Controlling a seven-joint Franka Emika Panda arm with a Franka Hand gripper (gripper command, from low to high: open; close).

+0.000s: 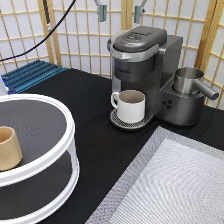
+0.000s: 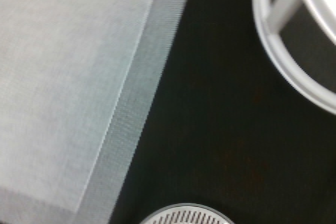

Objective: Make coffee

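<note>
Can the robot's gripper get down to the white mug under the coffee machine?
Probably not straight down. The gripper hangs open above the coffee machine, whose closed head juts out over the white mug. The mug's front side faces bare black table, so coming in from there looks free.

The pincer [image 1: 120, 11] hangs spread at the exterior view's top, above the coffee machine [image 1: 142, 70], whose closed lid blocks descent. A white mug [image 1: 131, 105] fills the drip bay. The grey mat [image 1: 170, 185] lies unobstructed beside the tiered stand [image 1: 70, 150].
</note>
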